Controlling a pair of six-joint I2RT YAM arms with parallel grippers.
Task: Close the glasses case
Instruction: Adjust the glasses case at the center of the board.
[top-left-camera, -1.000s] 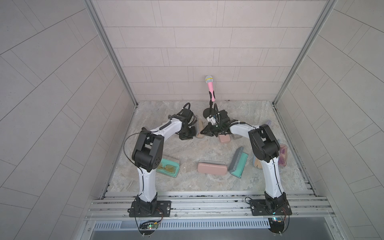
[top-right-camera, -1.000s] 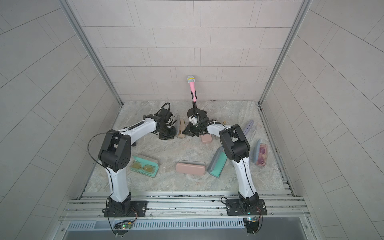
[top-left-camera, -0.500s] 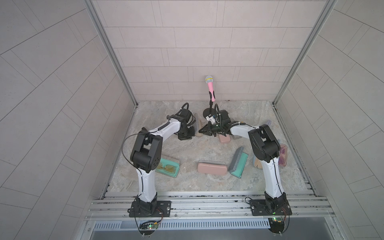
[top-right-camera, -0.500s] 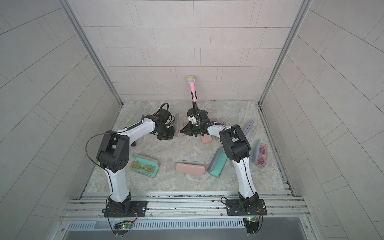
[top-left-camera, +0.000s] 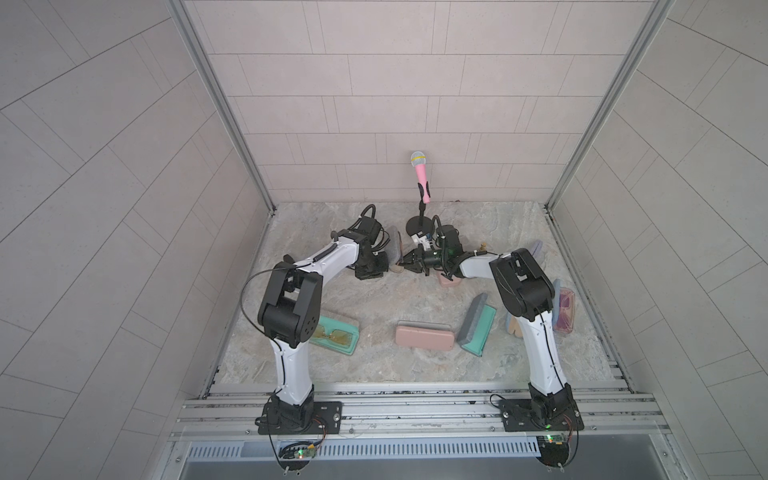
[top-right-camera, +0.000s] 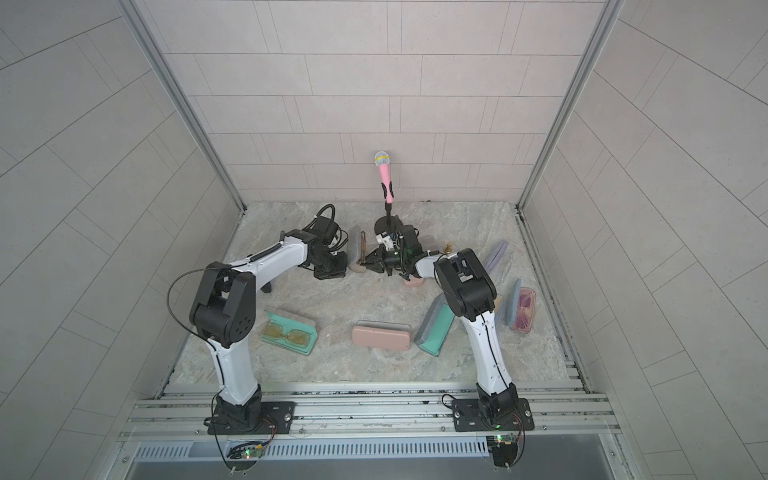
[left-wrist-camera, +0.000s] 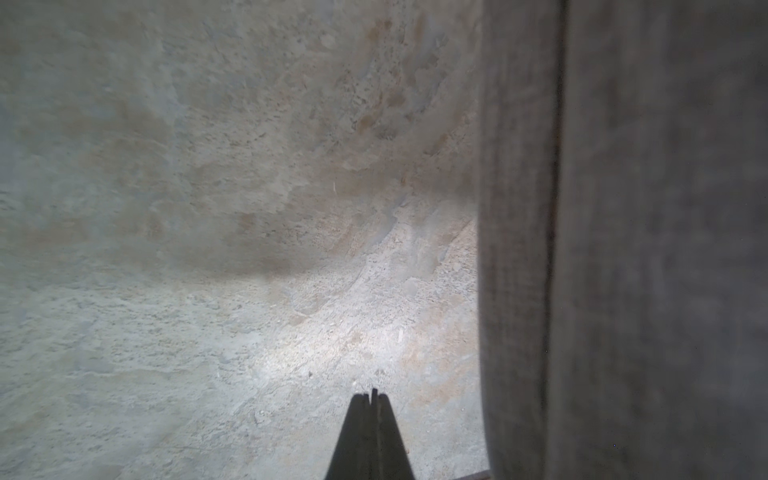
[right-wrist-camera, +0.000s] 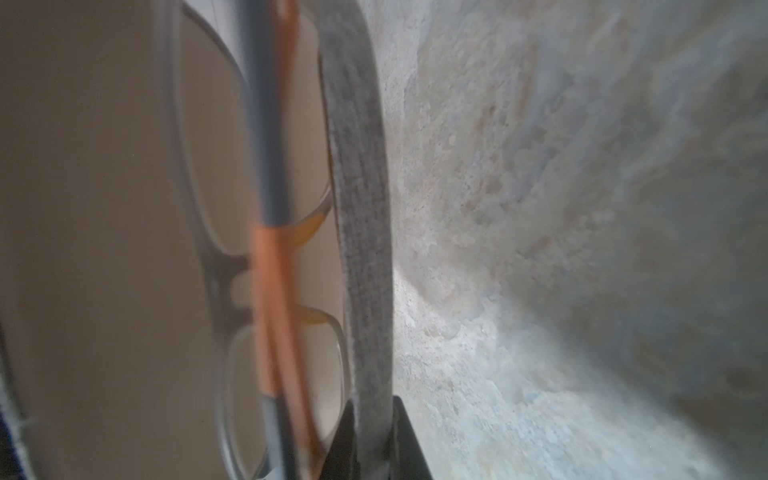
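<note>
The glasses case (top-left-camera: 393, 248) has a grey felt outside and a beige inside. It stands on edge, partly open, at the back middle of the table in both top views (top-right-camera: 355, 248). Grey glasses with orange temples (right-wrist-camera: 270, 270) lie inside it. My right gripper (right-wrist-camera: 372, 411) is shut on the case's grey felt edge (right-wrist-camera: 357, 166), reaching in from the right (top-left-camera: 406, 262). My left gripper (left-wrist-camera: 370, 395) is shut and holds nothing. It points at the bare table, with the case's grey outer wall (left-wrist-camera: 623, 249) close beside it.
A pink microphone (top-left-camera: 420, 174) on a black stand rises just behind the case. Other cases lie around: a closed pink one (top-left-camera: 424, 336), an open teal one with yellow glasses (top-left-camera: 336, 334), a teal and grey one (top-left-camera: 477, 324), a lavender one (top-left-camera: 536, 249), and one holding pink glasses (top-left-camera: 564, 309).
The right gripper and the case edge it holds have shifted slightly toward the left gripper. The case now stands a little more upright. The left arm has barely moved.
</note>
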